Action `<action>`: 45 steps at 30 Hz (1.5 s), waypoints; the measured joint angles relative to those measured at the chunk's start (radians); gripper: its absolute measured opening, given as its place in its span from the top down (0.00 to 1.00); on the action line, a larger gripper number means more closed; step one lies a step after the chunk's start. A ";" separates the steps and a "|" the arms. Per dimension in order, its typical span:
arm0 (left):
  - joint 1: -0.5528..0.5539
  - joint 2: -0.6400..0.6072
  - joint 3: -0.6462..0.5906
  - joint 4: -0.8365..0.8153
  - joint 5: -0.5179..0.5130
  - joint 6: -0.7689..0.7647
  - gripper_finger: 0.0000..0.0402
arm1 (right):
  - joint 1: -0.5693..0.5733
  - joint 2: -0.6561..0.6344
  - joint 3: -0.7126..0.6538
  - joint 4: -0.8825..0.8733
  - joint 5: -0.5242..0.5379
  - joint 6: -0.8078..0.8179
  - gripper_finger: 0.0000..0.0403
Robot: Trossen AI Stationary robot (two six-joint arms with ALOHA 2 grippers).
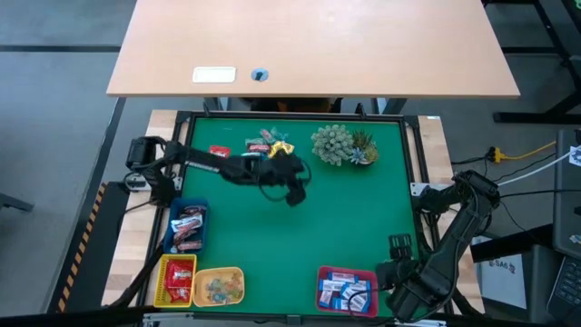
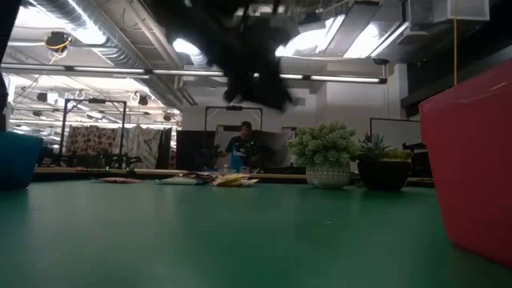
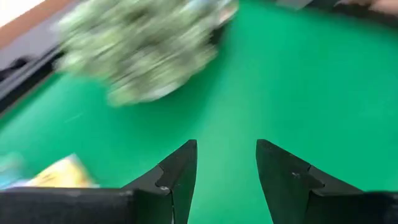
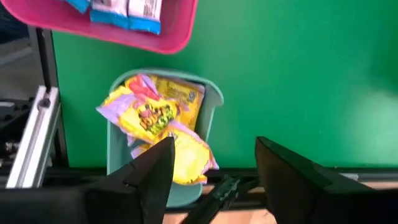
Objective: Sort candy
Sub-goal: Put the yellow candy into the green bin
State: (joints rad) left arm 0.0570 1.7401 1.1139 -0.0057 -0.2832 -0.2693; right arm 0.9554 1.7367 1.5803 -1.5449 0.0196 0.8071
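Loose candy (image 1: 268,143) lies in a small pile on the green mat near the far edge, left of the plant; the low view shows this pile (image 2: 228,180) too. My left gripper (image 1: 295,193) hangs open over the mat just near of the pile, nothing between its fingers (image 3: 180,171). My right gripper (image 4: 211,180) stands open at the near right corner, pointing down over a teal tray (image 4: 211,102). Yellow-wrapped candy (image 4: 152,118) lies in that tray. Blue-and-white candy (image 1: 345,291) fills a pink tray (image 1: 320,272).
A spiky potted plant (image 1: 340,145) stands at the far middle right. A blue tray (image 1: 186,227), a light orange tray (image 1: 177,277) and a yellow tray (image 1: 218,286), each with candy, line the near left. The mat's middle (image 1: 345,218) is bare. A wooden table (image 1: 309,45) lies beyond the far edge.
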 joint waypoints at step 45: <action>0.246 0.135 0.000 -0.381 -0.040 0.123 0.62 | 0.000 0.000 0.000 0.036 0.045 0.000 0.45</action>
State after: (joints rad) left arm 0.3030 1.8748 1.1137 -0.3868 -0.3233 -0.1467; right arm 0.9554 1.7367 1.5803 -1.5089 0.0643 0.8066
